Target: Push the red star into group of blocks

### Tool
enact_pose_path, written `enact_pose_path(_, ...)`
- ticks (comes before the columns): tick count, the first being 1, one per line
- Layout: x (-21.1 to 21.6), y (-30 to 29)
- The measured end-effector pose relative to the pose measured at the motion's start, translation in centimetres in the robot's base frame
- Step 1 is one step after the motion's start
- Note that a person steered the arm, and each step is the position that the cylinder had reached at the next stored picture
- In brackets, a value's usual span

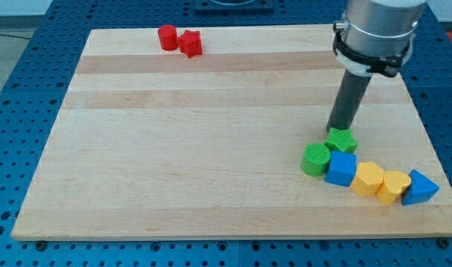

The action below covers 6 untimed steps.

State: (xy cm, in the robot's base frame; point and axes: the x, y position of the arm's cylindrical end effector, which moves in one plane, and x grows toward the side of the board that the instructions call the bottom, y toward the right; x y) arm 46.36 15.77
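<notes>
Rod from the grey arm (374,33) at the view's upper right, slanting down to my tip (335,130), planted on the wooden board (211,148) right at the top edge of the green star (341,140), touching or all but touching (cannot tell which). No jaws, nothing to open or close, nothing held; only the bare rod end against the board. Red star (191,43) far off at the view's top left, close to the board's upper edge, its left side touching the red cylinder (167,37); both well apart from my tip and from the group. Group of blocks at the view's lower right: green star at the top, green cylinder (315,159) just below and to its left, blue cube (341,168) directly under the star and touching the cylinder's right side. Then a row trailing towards the view's right and slightly downwards: yellow hexagon (368,179) against the blue cube, yellow heart (393,185) next, blue triangle (419,188) last, near the board's right edge. Blue perforated table (18,111) showing all round the board.
</notes>
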Motion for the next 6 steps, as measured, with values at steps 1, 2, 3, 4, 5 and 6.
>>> enact_pose_path(1, -0.1, 0.0)
enact_pose_path(2, -6.9, 0.0)
enact_pose_path(3, -17.5, -1.3)
enact_pose_path(4, -27.2, -6.1)
enact_pose_path(5, -27.2, -6.6)
enact_pose_path(6, -27.0, -9.3)
